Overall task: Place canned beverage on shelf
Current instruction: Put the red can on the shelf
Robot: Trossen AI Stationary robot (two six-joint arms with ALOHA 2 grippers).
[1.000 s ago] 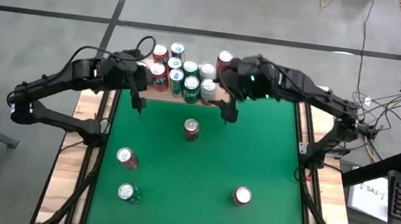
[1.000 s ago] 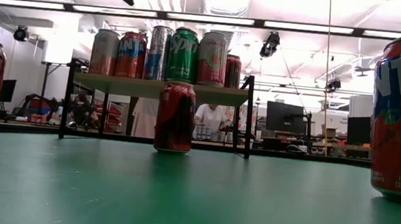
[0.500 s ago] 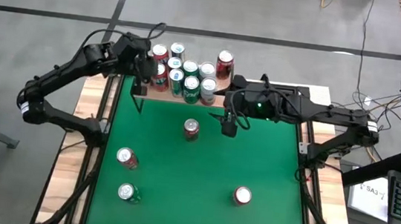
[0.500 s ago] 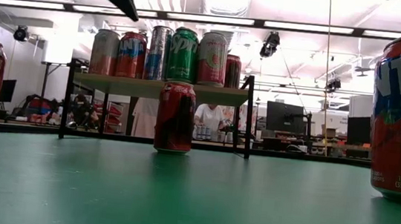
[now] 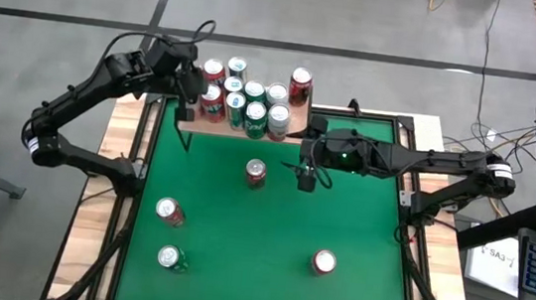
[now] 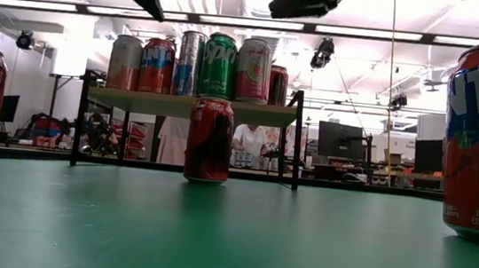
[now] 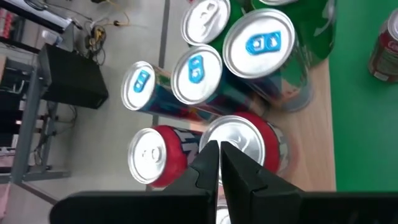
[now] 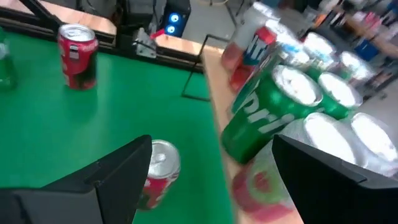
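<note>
The green table (image 5: 270,230) carries most of its load along the far edge, where the shelf (image 5: 296,123) stands with its light-wood board packed with upright cans (image 5: 244,96) almost edge to edge; only a bare strip shows at its right end. The middle of the table is open. A red can (image 5: 256,173) stands alone just in front of the shelf's near edge, near the far-edge centre. Three more cans stand well apart toward the near edge: one (image 5: 170,212) by the left edge, one (image 5: 171,258) near the near-left corner and one (image 5: 324,264) toward the near-right corner.

The left gripper (image 5: 190,97) hangs above the shelf's left end, its fingers (image 7: 214,163) pressed together with nothing between them, over a red can top (image 7: 239,140).

The right gripper (image 5: 307,170) hovers above the table just right of the lone red can and in front of the shelf's right end, fingers (image 8: 112,171) spread wide and empty, with clear room on its right.
</note>
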